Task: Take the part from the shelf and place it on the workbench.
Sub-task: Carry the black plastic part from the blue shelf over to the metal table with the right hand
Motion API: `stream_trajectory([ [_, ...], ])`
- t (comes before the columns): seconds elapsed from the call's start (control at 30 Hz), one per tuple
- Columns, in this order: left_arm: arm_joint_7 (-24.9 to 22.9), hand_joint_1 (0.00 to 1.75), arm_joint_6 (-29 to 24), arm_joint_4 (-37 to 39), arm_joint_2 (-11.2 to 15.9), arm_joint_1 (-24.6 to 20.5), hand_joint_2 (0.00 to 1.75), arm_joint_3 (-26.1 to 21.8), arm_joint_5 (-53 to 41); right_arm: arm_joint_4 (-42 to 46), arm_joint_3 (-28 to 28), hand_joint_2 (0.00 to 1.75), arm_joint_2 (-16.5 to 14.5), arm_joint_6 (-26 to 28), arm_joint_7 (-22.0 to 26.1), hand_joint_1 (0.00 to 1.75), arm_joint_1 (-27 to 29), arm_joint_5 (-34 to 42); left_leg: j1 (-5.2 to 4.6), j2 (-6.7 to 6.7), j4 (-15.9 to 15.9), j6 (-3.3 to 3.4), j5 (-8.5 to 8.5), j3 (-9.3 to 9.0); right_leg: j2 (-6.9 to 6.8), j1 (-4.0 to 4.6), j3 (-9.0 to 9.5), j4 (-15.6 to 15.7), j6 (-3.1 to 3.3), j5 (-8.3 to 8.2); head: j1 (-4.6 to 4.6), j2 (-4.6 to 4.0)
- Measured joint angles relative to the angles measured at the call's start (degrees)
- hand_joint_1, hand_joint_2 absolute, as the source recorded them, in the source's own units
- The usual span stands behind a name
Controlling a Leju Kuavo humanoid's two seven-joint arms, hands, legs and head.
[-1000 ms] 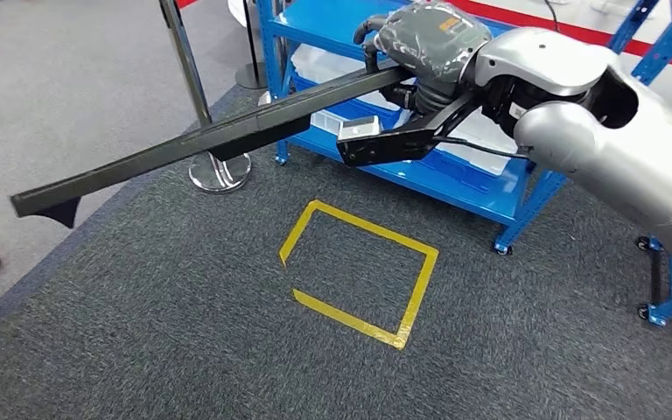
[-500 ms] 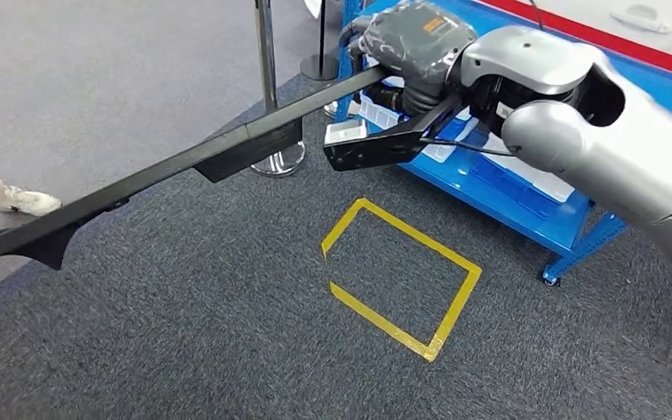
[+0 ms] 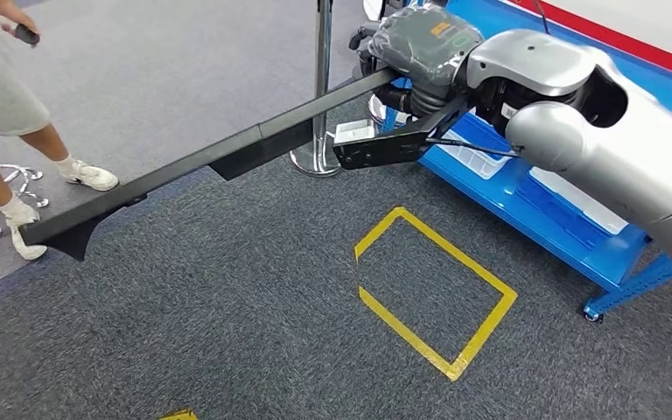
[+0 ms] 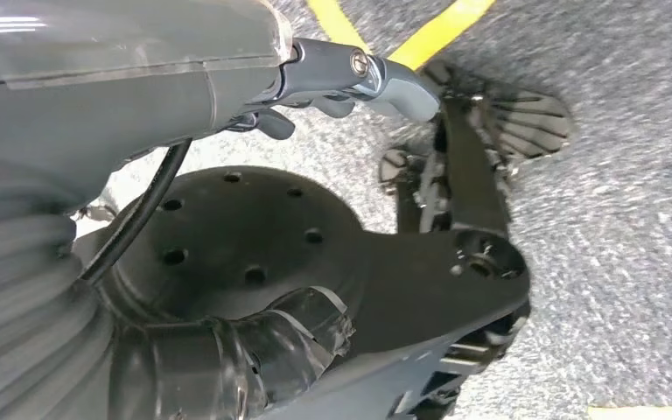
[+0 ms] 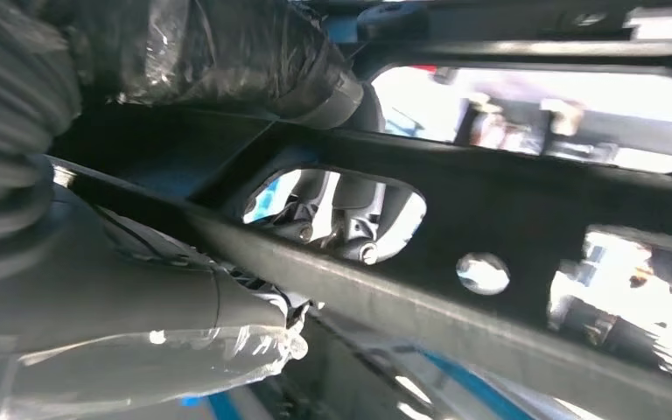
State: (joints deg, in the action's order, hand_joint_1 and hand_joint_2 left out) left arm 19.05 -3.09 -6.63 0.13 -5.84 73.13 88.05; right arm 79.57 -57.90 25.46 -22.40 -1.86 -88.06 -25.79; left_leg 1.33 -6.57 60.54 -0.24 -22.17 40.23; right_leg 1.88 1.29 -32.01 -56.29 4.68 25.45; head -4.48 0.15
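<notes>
Since the earlier frames the whole head view has swung, so the camera has turned: the yellow tape square (image 3: 436,293) now lies further right on the grey carpet (image 3: 227,332), the blue shelf (image 3: 569,219) runs off to the right edge, and a person (image 3: 4,105) in light shorts and white shoes stands at the upper left. From the head, the right hand (image 3: 420,48), wrapped in a dark cover, grips one end of the part (image 3: 201,166), a long black bar that reaches leftward and down across the carpet, held clear of the floor and away from the shelf; a chrome post (image 3: 321,87) stands behind the bar. How the fingers close under the cover cannot be told there. At the left wrist, the left hand (image 4: 350,83) hangs over the carpet with a yellow tape line nearby; its fingers look spread open with nothing in them, though blur makes this uncertain. At the right wrist, the right hand (image 5: 201,61) sits against the black part (image 5: 507,210), whose cut-outs show bright blurred background, and the fingers cannot be made out.
</notes>
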Motion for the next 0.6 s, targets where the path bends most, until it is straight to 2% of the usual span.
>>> stream_trajectory([
  [0.07,-0.22,0.0,0.01,0.01,0.21,0.11,1.75,0.01,0.21,0.06,-0.1,1.75,-0.04,-0.07,0.08,1.75,0.0,0.1,-0.44,3.76,5.38,-0.38,-3.43,2.4,-1.86,-0.3,0.48,1.23,-0.76,-0.7,-0.04,0.0],
  [0.1,-0.33,0.0,0.02,0.01,0.31,0.15,1.75,0.02,0.33,0.06,-0.18,1.75,0.02,-0.11,0.1,1.75,0.03,0.18,-0.29,4.95,8.77,-0.66,-5.12,3.84,-2.76,-0.35,0.32,1.15,-0.94,-0.73,-0.09,0.0],
  [0.13,-0.39,0.0,0.02,0.01,0.37,0.16,1.75,0.02,0.43,0.05,-0.3,1.75,0.07,-0.17,0.09,1.75,0.13,0.24,-0.04,5.67,11.27,-0.97,-6.05,4.81,-3.64,-0.45,0.08,0.89,-1.17,-0.67,-0.1,0.0],
  [0.17,-0.42,0.0,0.03,0.01,0.46,0.16,1.75,0.02,0.51,0.04,-0.45,1.75,0.11,-0.23,0.08,1.75,0.3,0.29,0.25,6.09,11.89,-1.34,-5.94,4.81,-4.53,-0.64,-0.17,0.47,-1.47,-0.47,-0.12,0.0],
  [0.2,-0.42,0.0,0.03,0.01,0.59,0.16,1.75,0.02,0.58,0.03,-0.58,1.75,0.13,-0.28,0.09,1.75,0.42,0.36,0.55,6.52,10.53,-1.75,-5.01,3.76,-5.38,-0.93,-0.45,-0.11,-1.9,-0.17,-0.1,0.0],
  [0.27,-0.45,0.0,0.05,-0.01,0.73,0.16,1.75,0.02,0.61,0.08,-0.7,1.75,0.14,-0.33,0.22,1.75,0.47,0.5,0.81,8.33,4.53,-2.48,-2.83,-0.06,-6.87,-1.43,-1.18,-1.78,-3.11,0.74,-0.13,0.0],
  [0.3,-0.47,0.0,0.1,-0.02,0.73,0.14,1.75,0.02,0.61,0.09,-0.7,1.75,0.22,-0.33,0.29,1.75,0.43,0.56,0.8,9.03,2.18,-2.36,-2.29,-1.34,-7.5,-1.43,-1.59,-2.76,-3.72,1.26,-0.05,0.0],
  [0.33,-0.49,0.0,0.14,-0.02,0.71,0.16,1.75,0.02,0.6,0.11,-0.7,1.75,0.3,-0.33,0.34,1.75,0.4,0.6,0.68,9.4,0.99,-1.95,-2.24,-1.91,-8.01,-1.34,-1.93,-3.5,-4.17,1.66,0.02,0.0],
  [0.37,-0.5,0.0,0.17,-0.03,0.7,0.18,1.75,0.02,0.61,0.13,-0.72,1.75,0.31,-0.33,0.37,1.75,0.41,0.61,0.48,9.16,0.99,-1.29,-2.47,-1.76,-8.48,-1.2,-2.12,-3.89,-4.5,1.86,0.09,0.0],
  [0.43,-0.51,0.0,0.19,-0.02,0.82,0.3,1.75,0.02,0.62,0.1,-0.76,1.75,0.29,-0.33,0.36,1.75,0.48,0.62,0.51,7.84,0.94,-0.16,-2.17,-1.43,-9.25,-1.25,-2.02,-4.05,-4.87,2.07,0.21,0.0],
  [0.47,-0.5,0.0,0.19,-0.02,0.87,0.33,1.75,0.01,0.63,0.1,-0.78,1.75,0.25,-0.33,0.39,1.75,0.5,0.62,0.54,7.26,0.8,0.22,-1.97,-1.38,-8.61,-1.45,-2.05,-4.42,-5.1,2.61,0.23,0.0],
  [0.5,-0.5,0.0,0.19,-0.02,0.92,0.33,1.75,0.01,0.63,0.09,-0.78,1.75,0.3,-0.34,0.43,1.75,0.49,0.63,0.61,6.74,0.6,0.56,-1.76,-1.34,-7.28,-1.71,-2.43,-5.62,-5.26,3.75,0.28,0.0],
  [0.57,-0.46,0.0,0.23,-0.02,0.96,0.32,1.75,0.0,0.66,0.1,-0.78,1.75,0.54,-0.4,0.54,1.75,0.53,0.69,0.62,5.67,0.34,1.14,-1.37,-1.18,-3.74,-2.05,-4.59,-11.1,-5.47,7.5,0.31,-0.01],
  [0.6,-0.42,0.0,0.29,-0.02,0.97,0.3,1.75,0.0,0.68,0.09,-0.81,1.75,0.72,-0.47,0.58,1.75,0.62,0.73,0.56,5.01,0.29,1.32,-1.19,-1.01,-2.7,-2.07,-6.22,-14.83,-5.44,9.37,0.32,-0.01],
])
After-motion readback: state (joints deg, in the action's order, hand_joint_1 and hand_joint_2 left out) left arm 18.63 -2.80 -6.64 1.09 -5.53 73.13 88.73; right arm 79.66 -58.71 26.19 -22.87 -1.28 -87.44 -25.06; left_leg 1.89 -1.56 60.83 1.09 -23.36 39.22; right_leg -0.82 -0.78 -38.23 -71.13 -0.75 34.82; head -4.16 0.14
